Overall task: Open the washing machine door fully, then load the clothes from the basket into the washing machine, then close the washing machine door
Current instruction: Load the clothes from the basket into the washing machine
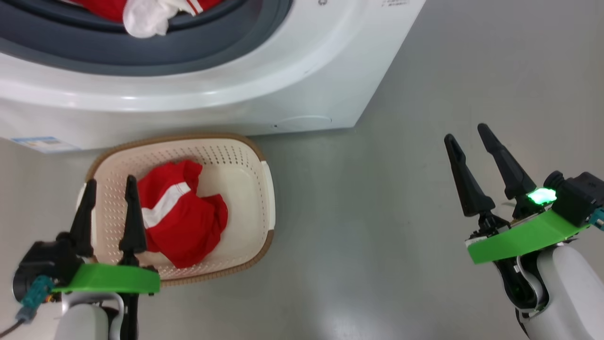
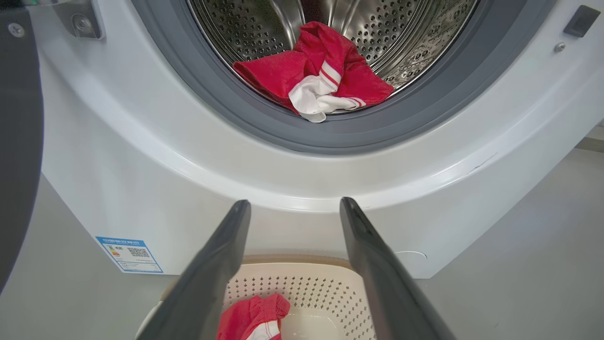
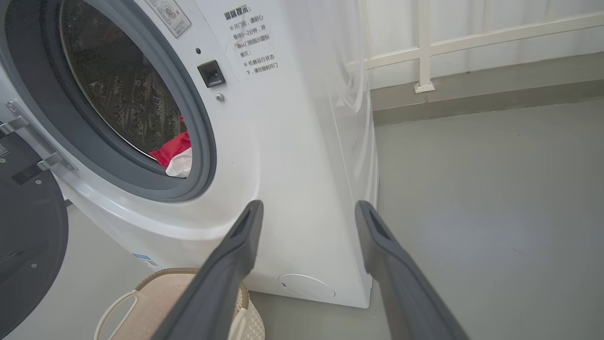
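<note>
One grey floor (image 1: 368, 236) carries everything. On it stands one washing machine (image 1: 283, 71), its white front just beyond the fingertips of the left gripper (image 1: 111, 180) and ahead and to the left of the right gripper (image 1: 465, 132).

The one washing machine door (image 3: 28, 236) is swung open on its hinge. It hangs dark at the far left of both wrist views, off to the left of each gripper's fingers. The round opening shows one steel drum (image 2: 245, 23) ringed by one grey gasket (image 2: 226, 104), up ahead of the left gripper.

The one basket (image 1: 222, 156) sits on the floor against the foot of the machine. It lies directly under the left gripper and well apart from the right gripper, to that gripper's left.

There are two red clothes. One garment (image 2: 325, 71) lies at the mouth of the drum, its white part resting on the gasket, ahead of the left gripper. The other garment (image 1: 184, 222) lies in the basket, just right of the left gripper's right finger; whether they touch I cannot tell.

There are two grippers, each with two dark fingers. Both are released, fingers spread, with nothing between them.

One blue sticker (image 2: 130, 255) sits low on the machine front, left of the left gripper. One round filter cap (image 3: 306, 286) shows between the right gripper's fingers.
</note>
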